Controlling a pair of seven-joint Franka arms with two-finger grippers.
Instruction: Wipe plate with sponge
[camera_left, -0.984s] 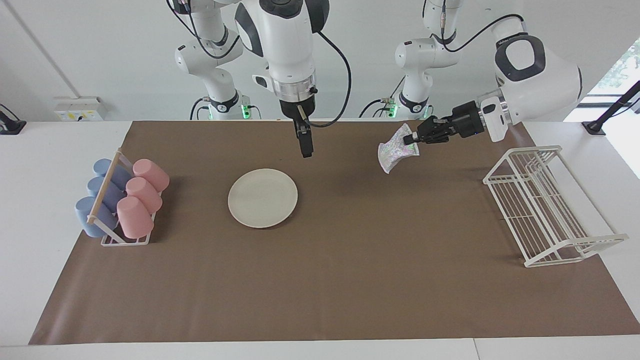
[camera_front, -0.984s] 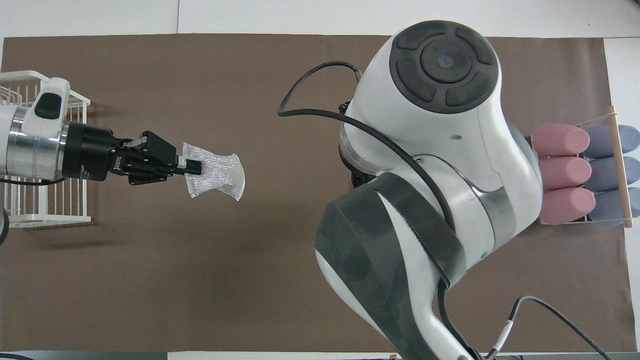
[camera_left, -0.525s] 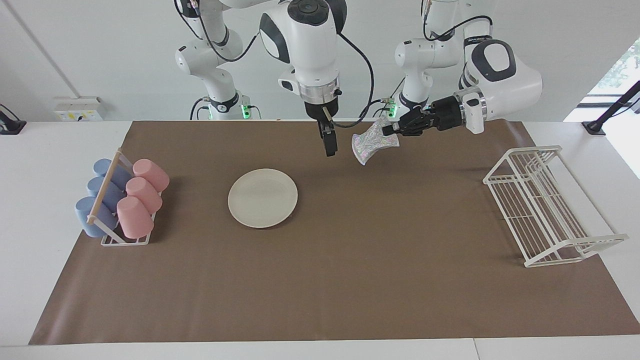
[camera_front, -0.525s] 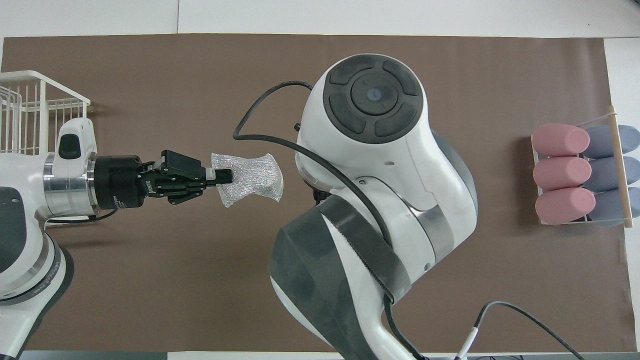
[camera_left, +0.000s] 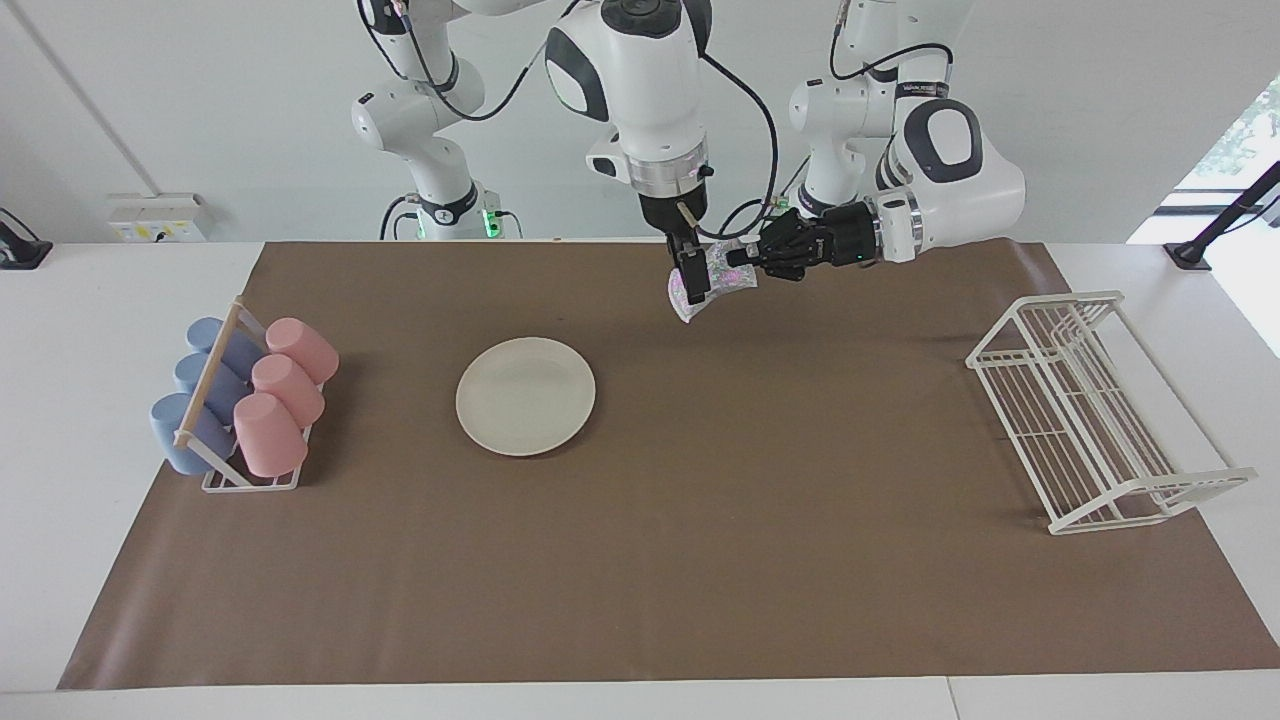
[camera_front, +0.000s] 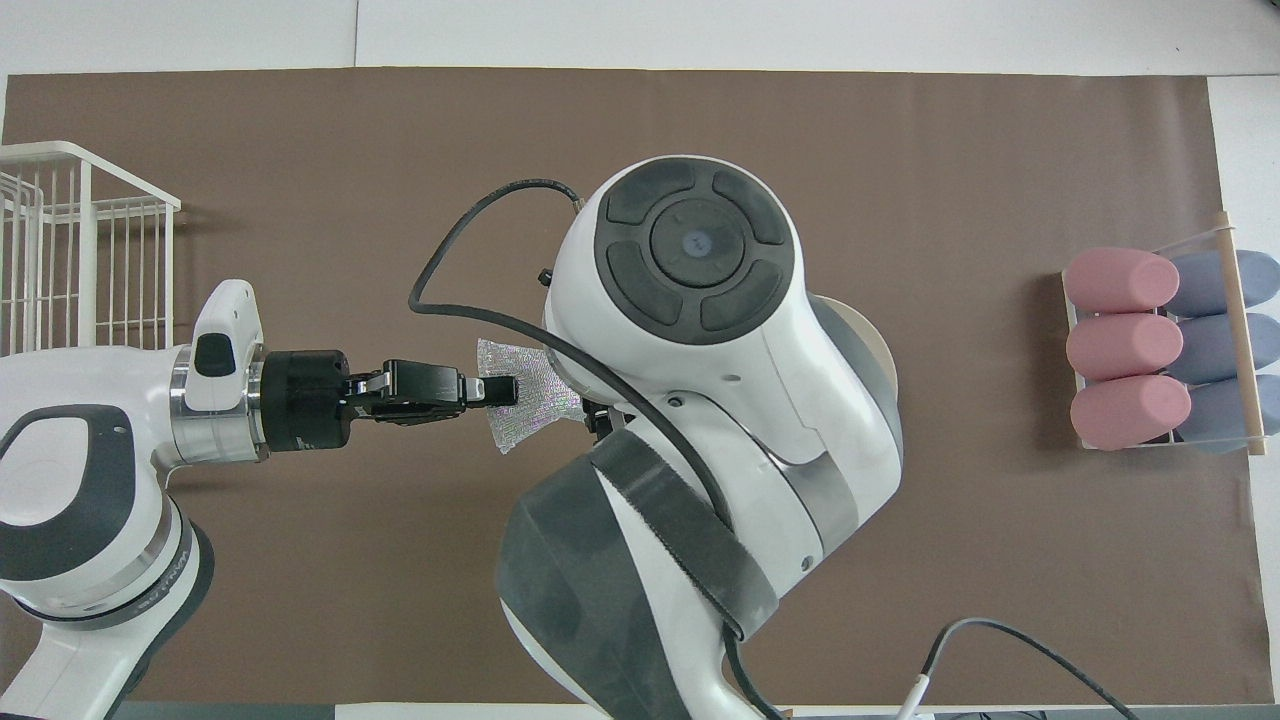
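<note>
**A:** Where is the sponge?

**B:** Up in the air over the brown mat, at the robots' end of the table. The left gripper pinches it by one edge, reaching in level from about three o'clock in the facing view. The silvery wad hangs down from the fingertips.

**A:** And the right gripper?

**B:** It points straight down from twelve o'clock and sits right at the sponge. Its black fingers overlap the wad in the facing view. From above, the right arm's big joint covers the gripper, so I cannot tell how wide its fingers stand, or whether they grip the mesh.

**A:** What shows of the sponge from above?

**B:** A patch of mesh past the left gripper, its other edge hidden under the right arm.

**A:** The plate?

**B:** Flat on the mat, bare, at about seven o'clock from the sponge in the facing view, well apart from both grippers. In the overhead view only a sliver of its rim peeks out beside the right arm.

**A:** Anything else?

**B:** A cup rack with pink and blue cups at the right arm's end, and a white wire rack at the left arm's end.
</note>
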